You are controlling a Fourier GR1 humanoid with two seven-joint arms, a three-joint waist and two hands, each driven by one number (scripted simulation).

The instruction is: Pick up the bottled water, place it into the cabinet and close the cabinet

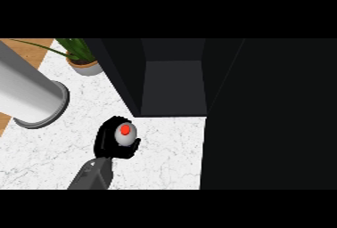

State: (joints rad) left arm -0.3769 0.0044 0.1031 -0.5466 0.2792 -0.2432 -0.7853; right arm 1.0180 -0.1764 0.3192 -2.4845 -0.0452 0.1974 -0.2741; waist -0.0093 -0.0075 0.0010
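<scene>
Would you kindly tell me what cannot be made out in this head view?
- bottled water: only its red-capped top shows; the left hand's fingers curl round and hide the body.
- Right hand: not in the head view at all.
- cabinet: its open inside is dark and cut off at the top, so any contents are unreadable.
- grey cylinder: cut off by the left edge, so its identity is unclear.
</scene>
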